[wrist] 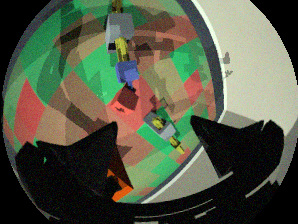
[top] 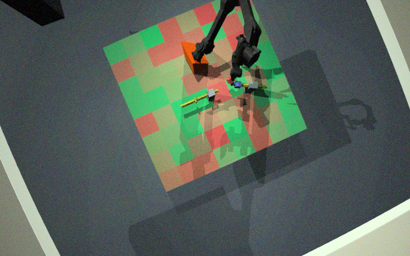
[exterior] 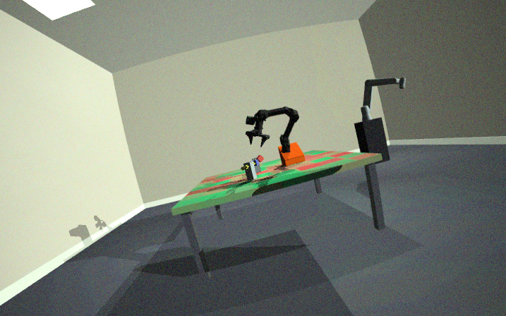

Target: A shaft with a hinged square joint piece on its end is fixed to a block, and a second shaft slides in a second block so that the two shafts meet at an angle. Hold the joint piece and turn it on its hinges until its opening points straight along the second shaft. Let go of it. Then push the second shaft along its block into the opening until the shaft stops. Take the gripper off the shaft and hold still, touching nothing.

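Observation:
The red joint piece [top: 229, 79] [exterior: 260, 158] [wrist: 128, 97] hangs on the blue hinge part [top: 237, 84] [wrist: 127, 73] of the first yellow shaft [wrist: 122, 50], which passes through a grey block [top: 253, 85] [exterior: 251, 171] [wrist: 119, 27]. In the top view the red piece is angled up-left, out of line with the second yellow shaft [top: 188, 103] [wrist: 176, 145]. That shaft sits in its own grey block [top: 211, 93] [wrist: 159, 126], apart from the joint piece. My gripper [exterior: 256, 144] [wrist: 154, 121] is open and empty, above the joint piece and touching nothing.
The orange base [top: 199, 67] [exterior: 291, 154] carries the arm at the side of the patchwork table [top: 148, 124] [exterior: 325, 161]. A dark cabinet-like object with a bent arm [exterior: 376, 137] stands beyond the table in the exterior view.

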`<state>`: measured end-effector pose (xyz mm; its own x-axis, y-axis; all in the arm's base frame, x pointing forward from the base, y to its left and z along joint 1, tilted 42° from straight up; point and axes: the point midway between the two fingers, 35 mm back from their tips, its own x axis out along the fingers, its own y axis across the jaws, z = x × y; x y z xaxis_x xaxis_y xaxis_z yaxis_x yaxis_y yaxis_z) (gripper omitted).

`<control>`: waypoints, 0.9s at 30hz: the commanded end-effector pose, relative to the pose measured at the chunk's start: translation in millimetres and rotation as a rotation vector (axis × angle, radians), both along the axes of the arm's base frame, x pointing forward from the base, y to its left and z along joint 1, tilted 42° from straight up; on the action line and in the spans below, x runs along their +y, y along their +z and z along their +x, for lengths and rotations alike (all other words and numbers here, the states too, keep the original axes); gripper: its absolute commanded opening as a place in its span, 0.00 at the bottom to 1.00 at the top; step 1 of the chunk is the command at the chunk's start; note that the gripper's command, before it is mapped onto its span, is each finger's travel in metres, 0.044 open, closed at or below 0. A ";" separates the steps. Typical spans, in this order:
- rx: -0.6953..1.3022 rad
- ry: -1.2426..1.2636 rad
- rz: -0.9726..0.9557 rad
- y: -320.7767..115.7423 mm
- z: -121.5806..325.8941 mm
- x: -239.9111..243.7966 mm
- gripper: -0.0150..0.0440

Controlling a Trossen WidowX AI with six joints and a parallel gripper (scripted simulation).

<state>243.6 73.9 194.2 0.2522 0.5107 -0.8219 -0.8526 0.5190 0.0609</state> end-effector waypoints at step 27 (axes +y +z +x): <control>0.681 -0.638 0.295 -10.0 -80.4 -25.2 1.00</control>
